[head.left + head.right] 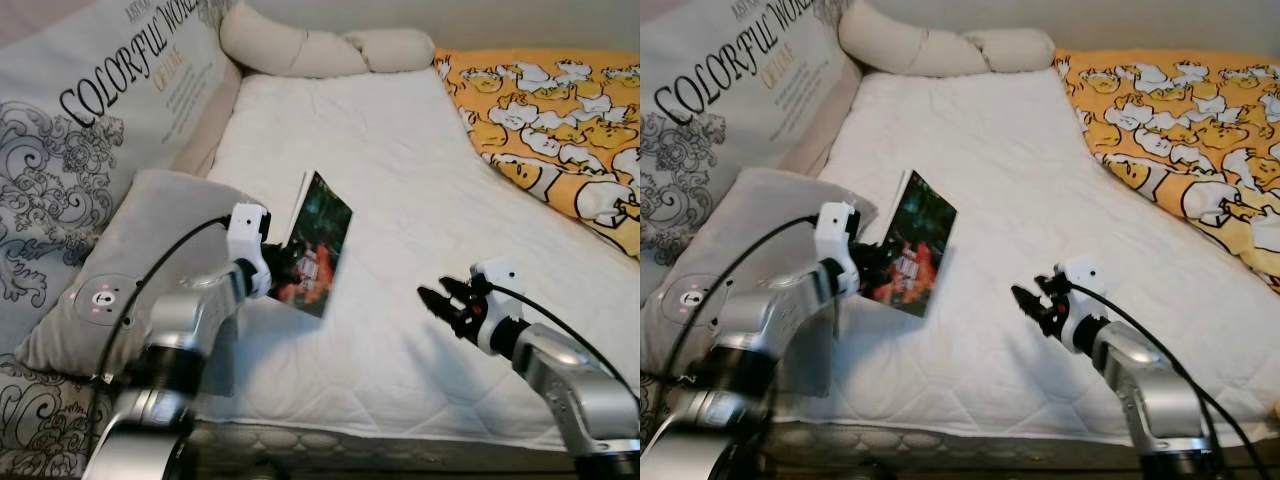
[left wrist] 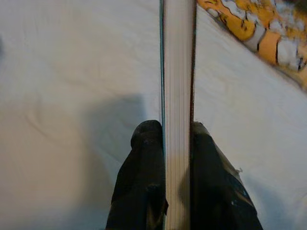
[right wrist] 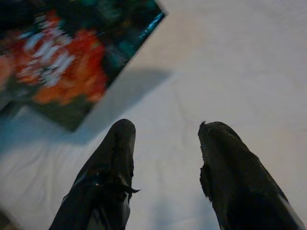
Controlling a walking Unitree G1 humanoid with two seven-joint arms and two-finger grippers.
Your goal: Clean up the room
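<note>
Left pincer [image 1: 290, 268] grips a book [image 1: 318, 243] by its edge, upright above the bed [image 1: 400, 150]; right pincer [image 1: 435, 298] hovers nearby, fingers apart, empty.

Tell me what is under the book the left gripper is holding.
The book is lifted in the left gripper; under it lies white mattress with the book's shadow. Nothing else shows beneath it.
</note>
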